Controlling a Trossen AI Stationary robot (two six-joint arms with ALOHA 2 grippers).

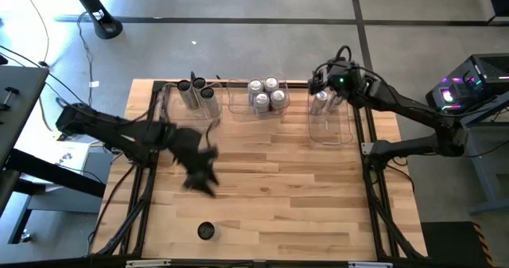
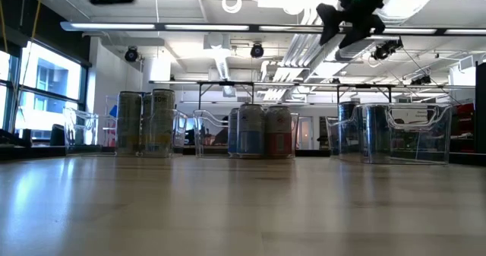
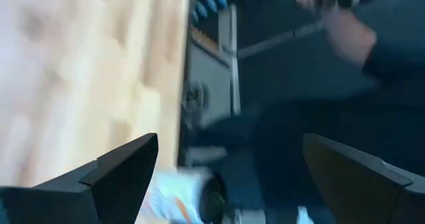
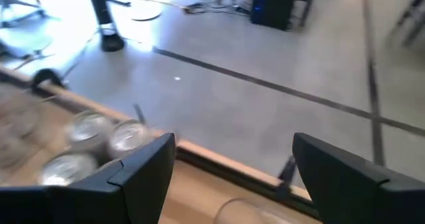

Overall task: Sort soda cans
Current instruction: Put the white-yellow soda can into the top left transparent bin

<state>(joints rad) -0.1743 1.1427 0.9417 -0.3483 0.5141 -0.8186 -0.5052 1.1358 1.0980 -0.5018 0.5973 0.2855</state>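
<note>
From above, the wooden table [image 1: 270, 180] carries three clear bins along its far edge: the left bin [image 1: 199, 101] holds three dark-topped cans [image 1: 197, 93], the middle bin [image 1: 258, 99] four silver cans [image 1: 266, 95], the right bin [image 1: 332, 118] two cans [image 1: 321, 102]. One lone dark can [image 1: 206, 231] stands near the front edge, well apart from everything, with bare board all around it. The left gripper [image 1: 203, 176], blurred, hangs over open board between the left bin and that lone can. The right gripper [image 1: 320, 77] hovers above the right bin's far end. At table height, the three bins line the far edge; the near board lies free, and the right gripper [image 2: 351, 17] hangs high above the cans. Left wrist view: fingers [image 3: 123, 167] spread apart, nothing between them, table edge beyond. Right wrist view: fingers [image 4: 143, 161] parted and empty, the silver cans [image 4: 93, 144] off to one side beside the far table edge.
</note>
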